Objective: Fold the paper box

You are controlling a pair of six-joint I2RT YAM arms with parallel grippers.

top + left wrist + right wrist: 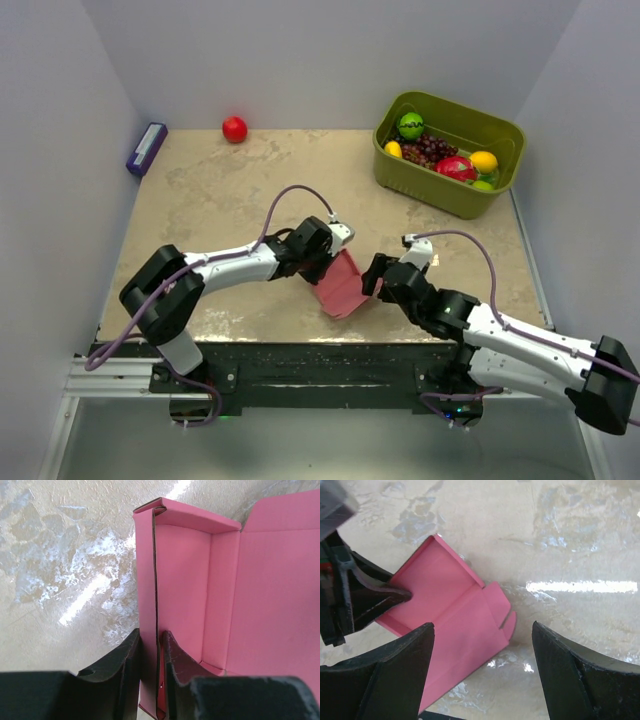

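While the paper box (342, 285) sits partly folded near the front edge of the table (200, 180), between the two arms, one of its raised side walls is pinched by the left gripper (152, 642). The right gripper (482, 630) is spread wide over the box's flat notched flap, and nothing is clasped by it.

White arms (240, 262) carry purple cables (295, 187); left hand (151, 647) and right hand (482, 632) are black.

Left claw (150, 647) tight (right claw (482, 630) wide)
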